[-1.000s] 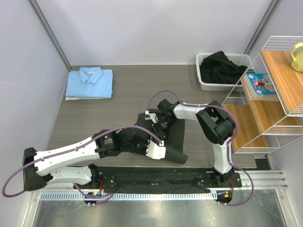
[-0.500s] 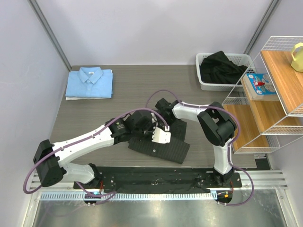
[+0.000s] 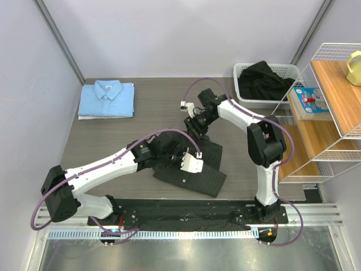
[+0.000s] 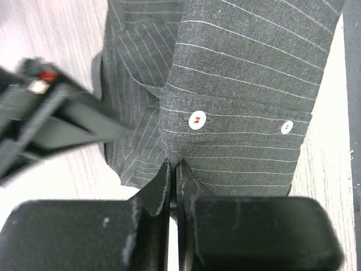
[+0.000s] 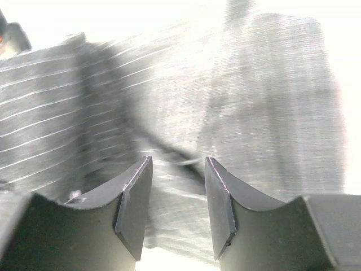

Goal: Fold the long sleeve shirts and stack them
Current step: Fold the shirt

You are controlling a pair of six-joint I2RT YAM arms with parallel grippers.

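The dark pinstriped long sleeve shirt (image 3: 200, 176) lies partly folded on the table in front of the arms. In the left wrist view two of its white buttons show. My left gripper (image 3: 179, 164) (image 4: 174, 166) is raised over the shirt's left side, shut, with the fabric's folded edge pinched at its tips. My right gripper (image 3: 194, 125) (image 5: 177, 169) hangs open above the shirt's far edge, nothing between its fingers; the striped cloth (image 5: 56, 113) below is blurred. The light blue shirt (image 3: 107, 99) lies folded at the far left corner.
A white basket (image 3: 241, 72) holding a dark garment (image 3: 262, 79) stands at the far right. A wire-and-wood shelf (image 3: 333, 118) with a yellow jug and a box lines the right side. A black rail runs along the near edge.
My right gripper has let go, opened and risen away toward the far side. My left gripper moved a little toward the far side, staying shut.
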